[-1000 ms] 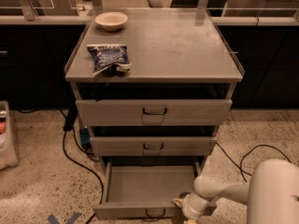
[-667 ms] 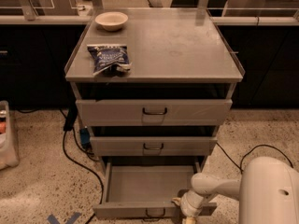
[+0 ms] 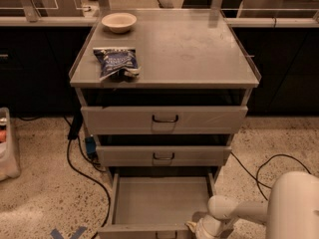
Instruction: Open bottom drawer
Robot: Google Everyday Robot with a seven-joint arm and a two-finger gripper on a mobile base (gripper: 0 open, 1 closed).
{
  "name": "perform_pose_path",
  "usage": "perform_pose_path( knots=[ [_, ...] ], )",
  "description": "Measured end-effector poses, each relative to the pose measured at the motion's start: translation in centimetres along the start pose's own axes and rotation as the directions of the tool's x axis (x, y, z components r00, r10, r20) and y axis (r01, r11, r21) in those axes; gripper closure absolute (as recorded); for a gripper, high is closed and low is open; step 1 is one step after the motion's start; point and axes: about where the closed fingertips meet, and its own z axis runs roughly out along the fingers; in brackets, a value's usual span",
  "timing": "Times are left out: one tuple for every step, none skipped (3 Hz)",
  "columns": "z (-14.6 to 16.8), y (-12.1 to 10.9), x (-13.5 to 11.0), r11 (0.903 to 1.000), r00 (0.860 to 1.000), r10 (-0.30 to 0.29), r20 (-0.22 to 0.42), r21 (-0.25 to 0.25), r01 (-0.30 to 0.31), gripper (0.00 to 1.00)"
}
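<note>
The bottom drawer (image 3: 159, 199) of the grey metal cabinet is pulled far out toward me, and its plain grey tray shows empty. Its slim front panel (image 3: 144, 232) lies at the lower edge of the view; the handle is cut off there. My gripper (image 3: 199, 230) sits at the drawer's front right corner, at the end of the white arm (image 3: 239, 213). Its fingertips are hidden below the frame edge. The middle drawer (image 3: 163, 156) and the top drawer (image 3: 164, 119) are shut, each with a dark loop handle.
A blue snack bag (image 3: 116, 62) and a white bowl (image 3: 118, 22) lie on the cabinet top (image 3: 199, 54). Black cables (image 3: 79, 168) run over the speckled floor left and right of the cabinet. A bin (image 3: 7, 148) stands at the far left. Dark counters stand behind.
The arm and gripper have shifted slightly toward me, pulling the drawer farther out. The drawer stays pulled out.
</note>
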Motion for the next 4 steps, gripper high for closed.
perform_pose_path(
  knots=[
    [0.0, 0.0, 0.0, 1.0000, 1.000, 0.000, 0.000, 0.000, 0.000, 0.00],
    [-0.2, -0.5, 0.0, 1.0000, 1.000, 0.000, 0.000, 0.001, 0.000, 0.00],
    [-3.0, 0.2, -0.5, 0.9979, 0.999, -0.009, -0.050, 0.063, 0.012, 0.00],
    [-3.0, 0.3, -0.6, 0.9975, 0.999, -0.013, -0.031, 0.069, 0.016, 0.00]
  ],
)
